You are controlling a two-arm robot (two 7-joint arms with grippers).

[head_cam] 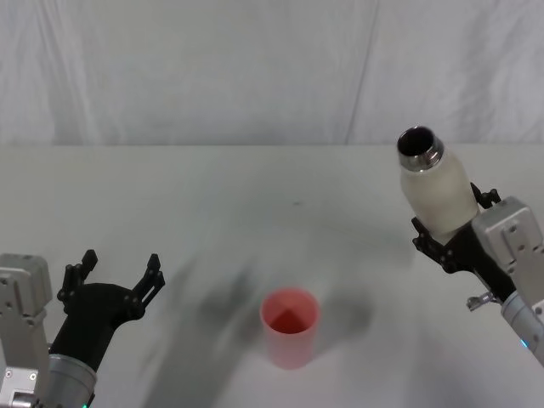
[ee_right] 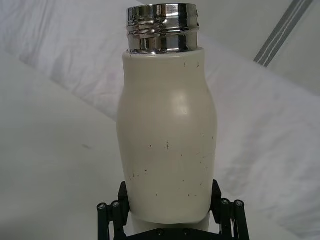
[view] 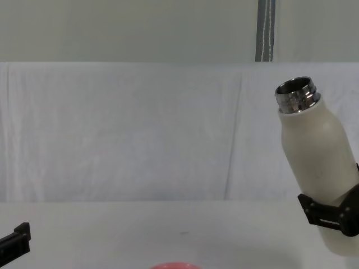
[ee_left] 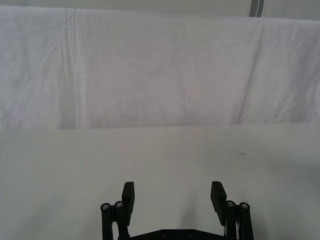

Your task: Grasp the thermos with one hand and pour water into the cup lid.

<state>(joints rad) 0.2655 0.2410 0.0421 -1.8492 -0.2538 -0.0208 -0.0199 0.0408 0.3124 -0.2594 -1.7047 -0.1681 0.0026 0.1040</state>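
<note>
Head view: the right claw (head_cam: 448, 231) was clamped around the lower body of the thermos (head_cam: 435, 189), holding it up off the white surface (head_cam: 255, 195). The thermos leaned with its open steel neck toward the robot's left — mouth dark, uncapped. The cup lid (head_cam: 290, 327), pink and upright with its opening upward, stood on the surface well to the left of that claw and nearer the robot, apart from the bottle. The left claw (head_cam: 119, 270) hovered near the surface to the left of the cup lid, its fingers spread wide with nothing between them.

Left wrist view: the left claw (ee_left: 173, 197) showed both black fingers parted, bare surface (ee_left: 160, 160) ahead of them and a white cloth backdrop (ee_left: 160, 70) beyond.

Right wrist view: the thermos (ee_right: 167, 145) rose straight out of the right claw (ee_right: 170, 220), fingers pressed on either side of its base, shiny threaded neck at the far end.

Chest view: the thermos (view: 320, 162) was gripped low on its body by the right claw (view: 331, 216) and tilted, neck toward the left. Only the pink rim of the cup lid (view: 174, 266) peeked in — lower than the claw and to its left. A tip of the left claw (view: 14, 240) sat at the edge.
</note>
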